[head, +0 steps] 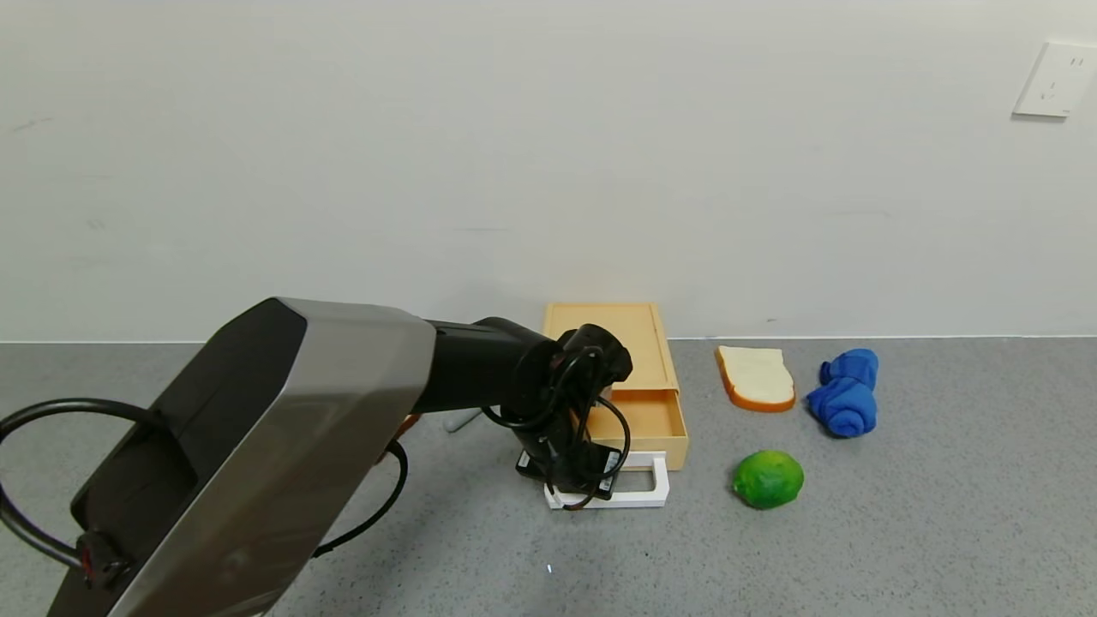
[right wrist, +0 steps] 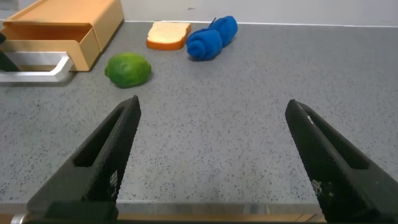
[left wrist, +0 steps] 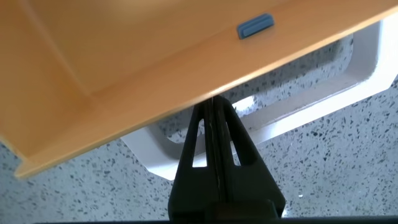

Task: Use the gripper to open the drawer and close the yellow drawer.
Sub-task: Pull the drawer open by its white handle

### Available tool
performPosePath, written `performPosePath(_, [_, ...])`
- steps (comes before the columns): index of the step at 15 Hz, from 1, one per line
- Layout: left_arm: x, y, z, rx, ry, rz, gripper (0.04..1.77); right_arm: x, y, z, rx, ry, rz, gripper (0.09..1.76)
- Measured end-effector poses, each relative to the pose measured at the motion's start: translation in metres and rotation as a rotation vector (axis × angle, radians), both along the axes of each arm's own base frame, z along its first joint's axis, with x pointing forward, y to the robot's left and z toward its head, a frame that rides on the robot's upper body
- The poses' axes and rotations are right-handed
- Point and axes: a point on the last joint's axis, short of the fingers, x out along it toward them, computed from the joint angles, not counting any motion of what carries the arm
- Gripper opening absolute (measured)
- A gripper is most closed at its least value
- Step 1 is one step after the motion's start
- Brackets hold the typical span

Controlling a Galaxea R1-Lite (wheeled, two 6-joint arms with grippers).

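drawer [head: 638, 403] sits partly open by the table's far edge; left gripper [left wrist: 214, 121], fingers pressed together, rests inside its white handle [left wrist: 323, 99]; right gripper [right wrist: 211, 155] spread wide.

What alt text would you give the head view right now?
The left gripper sits at the white handle of the yellow drawer, whose tray is pulled partly out. Right of it on the grey table lie a bread slice, a blue cloth and a lime.

Smooth matt plastic on the yellow drawer [head: 638, 390] and its white handle [head: 638, 493], speckled grey stone-like finish on the counter [head: 900, 531], fuzzy blue cloth [head: 844, 392], dimpled green lime [head: 769, 479].
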Motion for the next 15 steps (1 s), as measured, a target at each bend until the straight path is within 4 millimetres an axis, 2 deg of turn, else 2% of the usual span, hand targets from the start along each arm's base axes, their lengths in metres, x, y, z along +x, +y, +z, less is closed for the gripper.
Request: performPosePath(15, [-0.043,-0.002,0.005,0.018,0.081,0.052,0.11,0.0,0.0,0.0,0.0,0.0,0.0,1.71])
